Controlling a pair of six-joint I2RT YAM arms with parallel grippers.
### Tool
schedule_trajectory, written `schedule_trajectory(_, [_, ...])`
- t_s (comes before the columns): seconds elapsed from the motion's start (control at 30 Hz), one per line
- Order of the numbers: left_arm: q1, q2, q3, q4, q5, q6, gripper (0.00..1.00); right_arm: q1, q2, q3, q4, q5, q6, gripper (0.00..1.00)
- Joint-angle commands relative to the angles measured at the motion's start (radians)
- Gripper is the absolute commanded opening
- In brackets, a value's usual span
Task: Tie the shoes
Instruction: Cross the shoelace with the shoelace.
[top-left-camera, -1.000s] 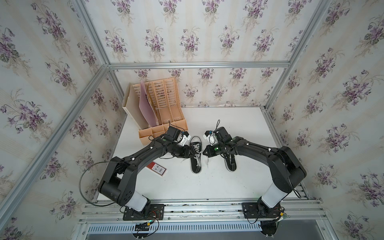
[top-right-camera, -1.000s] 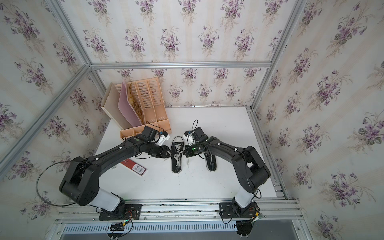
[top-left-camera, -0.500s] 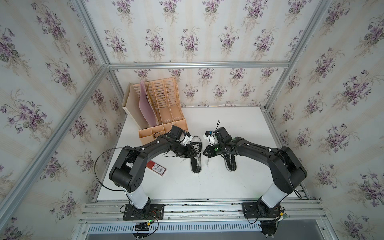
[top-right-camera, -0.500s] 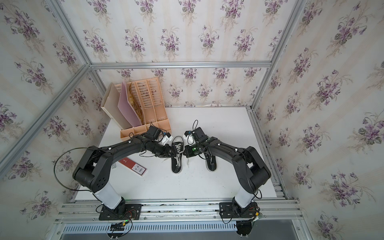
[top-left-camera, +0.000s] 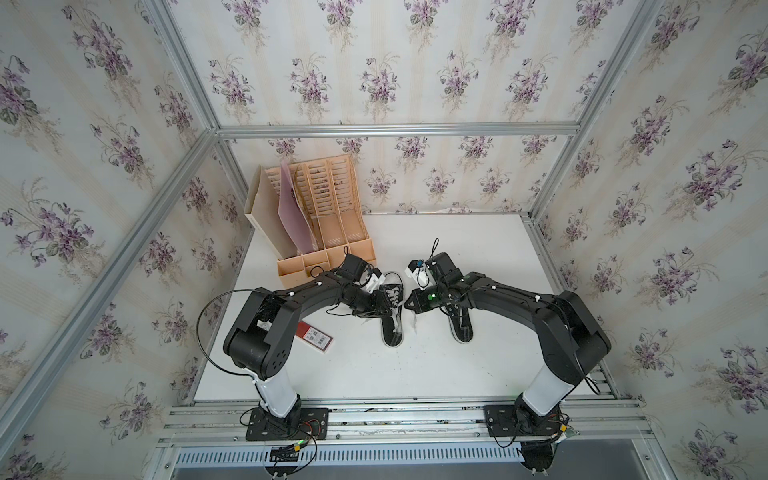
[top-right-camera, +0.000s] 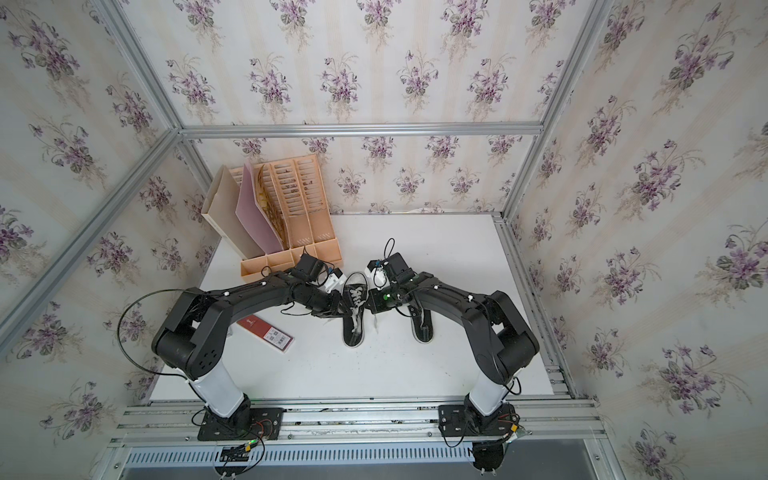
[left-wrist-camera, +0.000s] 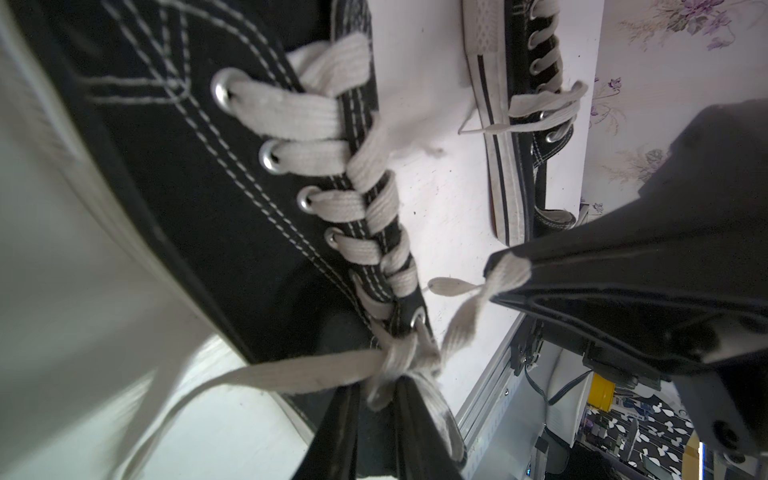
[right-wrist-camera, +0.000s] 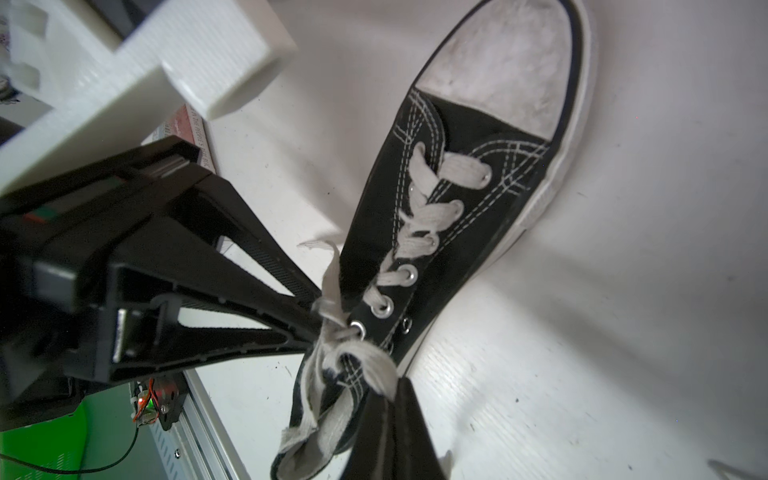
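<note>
Two black shoes with white toe caps lie side by side on the white table. In both top views my grippers meet over the left shoe (top-left-camera: 392, 318) (top-right-camera: 354, 313), while the right shoe (top-left-camera: 461, 328) (top-right-camera: 422, 328) lies partly under my right arm. In the left wrist view my left gripper (left-wrist-camera: 376, 386) is closing on a bunch of the white lace (left-wrist-camera: 399, 361) at the top eyelets. In the right wrist view my right gripper (right-wrist-camera: 392, 388) is shut on another strand of that same lace (right-wrist-camera: 370, 365). The two grippers reach in from opposite sides, close together.
An orange file organiser (top-left-camera: 324, 224) with a pink folder stands at the back left, close behind my left wrist. A red booklet (top-left-camera: 316, 336) lies on the table under my left arm. A metal rail (top-left-camera: 399, 409) runs along the table's front edge.
My left gripper has been closing down onto the lace, and the left arm's elbow and shoulder have swung inward. The right arm and both shoes have stayed put.
</note>
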Motion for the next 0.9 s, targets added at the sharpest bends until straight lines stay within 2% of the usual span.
schedule_trajectory(0.0, [0.0, -0.006, 0.01, 0.024, 0.022, 0.008, 0.18, 0.0, 0.0, 0.009, 0.01, -0.008, -0.012, 0.0])
schedule_trajectory(0.17, [0.0, -0.021, 0.019, 0.003, 0.0, 0.019, 0.07, -0.001, -0.008, 0.017, 0.006, 0.0, -0.019, 0.0])
schedule_trajectory(0.3, [0.0, -0.08, 0.021, -0.062, -0.06, 0.07, 0.06, 0.0, -0.043, 0.022, -0.011, 0.019, -0.038, 0.0])
schedule_trajectory(0.4, [0.001, -0.1, 0.028, -0.085, -0.061, 0.097, 0.06, 0.001, -0.058, 0.031, -0.011, -0.004, -0.051, 0.0])
schedule_trajectory(0.87, [-0.012, -0.055, 0.048, -0.087, -0.072, 0.087, 0.05, 0.061, 0.002, 0.077, 0.026, -0.057, -0.056, 0.0])
